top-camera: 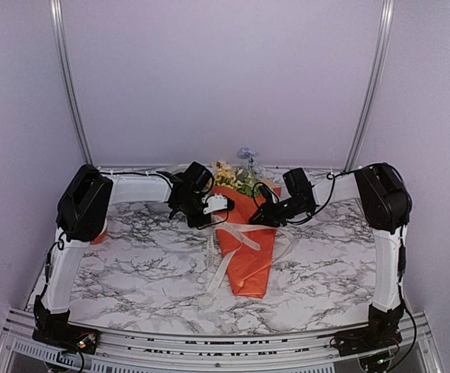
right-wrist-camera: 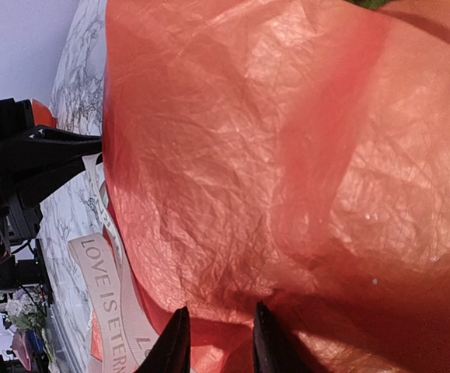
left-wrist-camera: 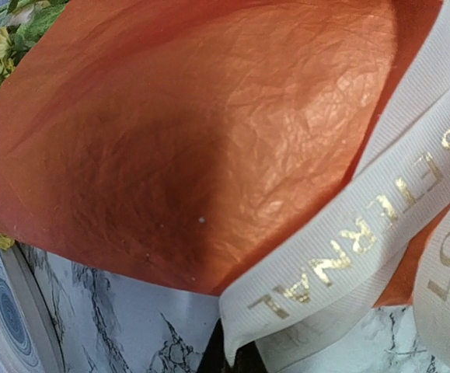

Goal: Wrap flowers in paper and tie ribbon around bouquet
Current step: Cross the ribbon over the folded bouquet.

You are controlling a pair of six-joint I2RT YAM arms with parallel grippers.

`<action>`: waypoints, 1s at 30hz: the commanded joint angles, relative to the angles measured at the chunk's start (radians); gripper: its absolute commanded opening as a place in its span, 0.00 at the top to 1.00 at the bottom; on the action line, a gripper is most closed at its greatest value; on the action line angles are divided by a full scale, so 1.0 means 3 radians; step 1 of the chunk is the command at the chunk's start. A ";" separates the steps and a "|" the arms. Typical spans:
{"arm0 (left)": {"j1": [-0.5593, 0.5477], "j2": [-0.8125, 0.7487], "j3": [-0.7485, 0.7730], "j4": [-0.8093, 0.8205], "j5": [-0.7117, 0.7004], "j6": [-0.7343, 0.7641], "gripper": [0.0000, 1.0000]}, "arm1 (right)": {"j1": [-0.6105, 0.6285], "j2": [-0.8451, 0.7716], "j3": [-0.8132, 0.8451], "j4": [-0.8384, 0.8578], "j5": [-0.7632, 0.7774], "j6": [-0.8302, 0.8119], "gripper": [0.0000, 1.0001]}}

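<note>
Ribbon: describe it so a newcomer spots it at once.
On the white marble-pattern table, at its middle, lies an orange crinkled paper cone. Draped across its middle and trailing off its left side is the cream-white woven ribbon. It is the only flat pale band, gold-lettered, lying loose rather than wound like the round spool nearby.

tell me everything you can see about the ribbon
The ribbon is a long, narrow cream-white band with a fine ribbed weave, like fabric, and gold printed lettering that reads LOVE IS ETERNAL. It lies slack across the middle of the orange paper cone. Loose loops and tails trail onto the marble table beside it. One end sits at the tips of the shut left tool, apparently pinched there.
</note>
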 commanded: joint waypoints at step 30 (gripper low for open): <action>0.0001 -0.1799 -0.1539 0.1464 0.1664 -0.0882 1.00 | -0.0033 0.0295 0.0068 -0.0359 0.0228 -0.0033 0.73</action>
